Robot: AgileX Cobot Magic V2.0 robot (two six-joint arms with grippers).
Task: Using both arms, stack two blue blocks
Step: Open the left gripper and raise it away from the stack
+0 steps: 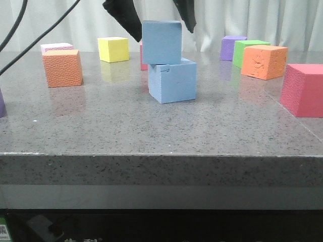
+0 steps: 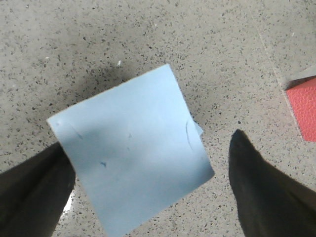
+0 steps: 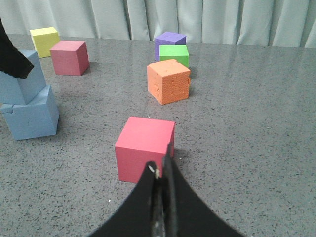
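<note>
Two blue blocks are stacked near the table's middle. The scuffed upper block [image 1: 161, 41] rests, turned slightly, on the paler lower block [image 1: 172, 80], which has a notched corner. My left gripper [image 1: 165, 35] hangs open over the stack, its dark fingers [image 1: 123, 17] on either side of the upper block [image 2: 133, 148]; one fingertip is close to a corner, the other well apart. Only a sliver of the lower block [image 2: 199, 129] shows from above. My right gripper [image 3: 160, 168] is shut on nothing, low over the table in front of a pink cube [image 3: 144, 154], far from the stack [image 3: 29, 118].
An orange cube [image 1: 62, 68] and a yellow cube [image 1: 113, 49] stand at the left. At the right are a purple cube [image 1: 229, 46], a green cube [image 1: 247, 50], a second orange cube [image 1: 264, 61] and the pink cube [image 1: 304, 89]. A red cube [image 3: 70, 58] sits behind the stack.
</note>
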